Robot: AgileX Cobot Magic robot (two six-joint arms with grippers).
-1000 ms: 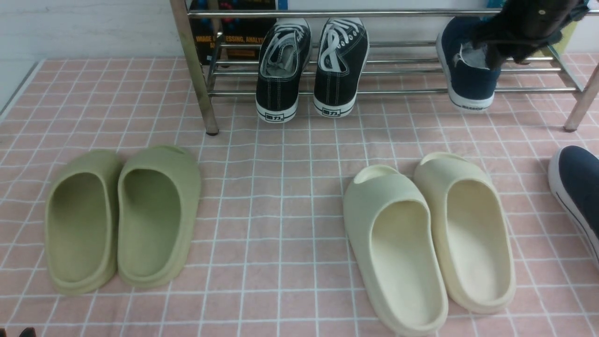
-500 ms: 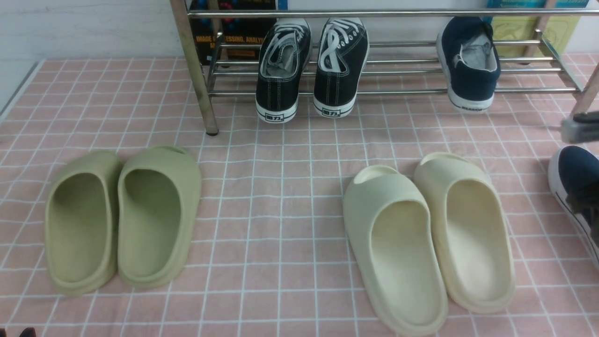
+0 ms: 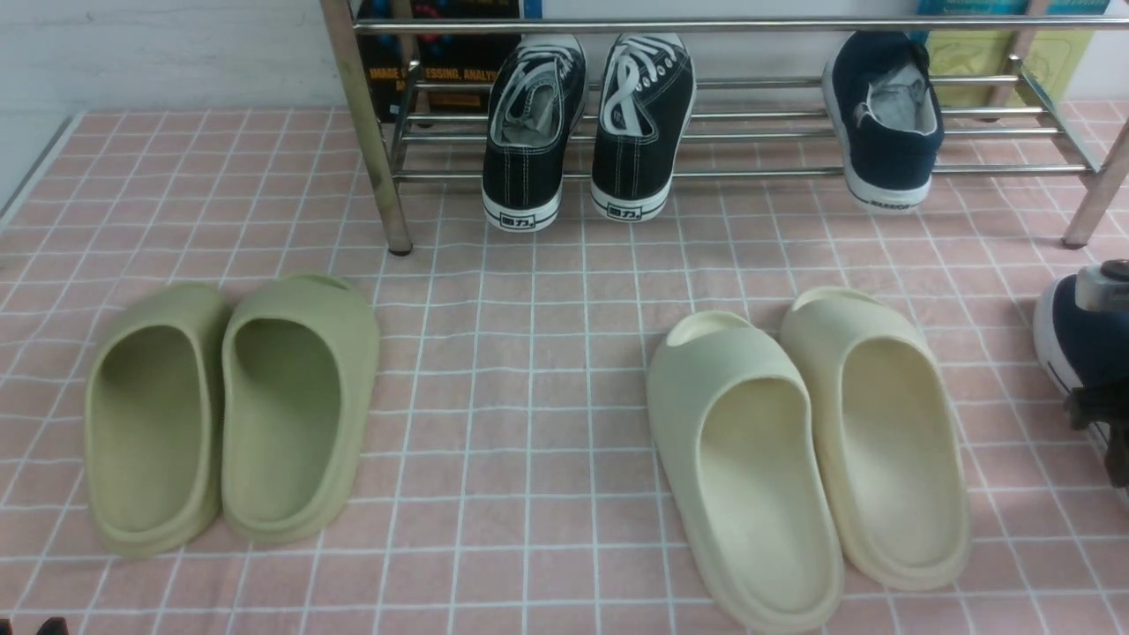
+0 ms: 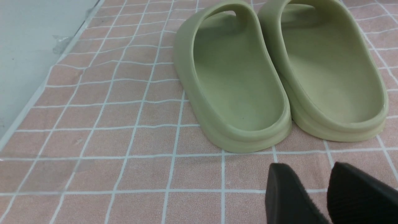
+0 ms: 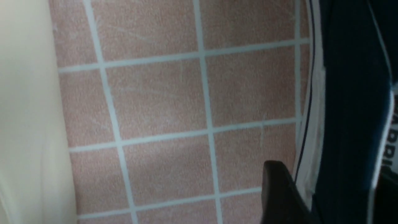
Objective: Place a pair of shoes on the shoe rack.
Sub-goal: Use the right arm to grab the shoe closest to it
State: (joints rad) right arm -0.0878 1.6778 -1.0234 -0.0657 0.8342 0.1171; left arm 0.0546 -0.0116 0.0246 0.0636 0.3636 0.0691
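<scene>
One navy slip-on of the pair of shoes (image 3: 886, 115) lies toe-in on the shoe rack (image 3: 706, 172), at its right end. The other navy shoe (image 3: 1078, 339) lies on the pink tiled mat at the far right edge, partly cut off. My right gripper (image 3: 1098, 414) is low over this shoe. In the right wrist view the right gripper (image 5: 329, 174) stands open astride the navy shoe (image 5: 351, 109), one finger (image 5: 276, 189) outside the white sole. My left gripper (image 4: 306, 169) hangs open over bare mat, with nothing between its fingers.
Black lace-up sneakers (image 3: 586, 123) sit on the rack's left half. Green slides (image 3: 234, 410) lie front left, near my left gripper. Cream slides (image 3: 807, 450) lie front right, just left of the floor shoe. The rack's right leg (image 3: 1094, 190) stands behind that shoe.
My right arm has left the navy shoe on the rack and swung down to the right, arriving over the second navy shoe on the mat. Neither shoe has moved.
</scene>
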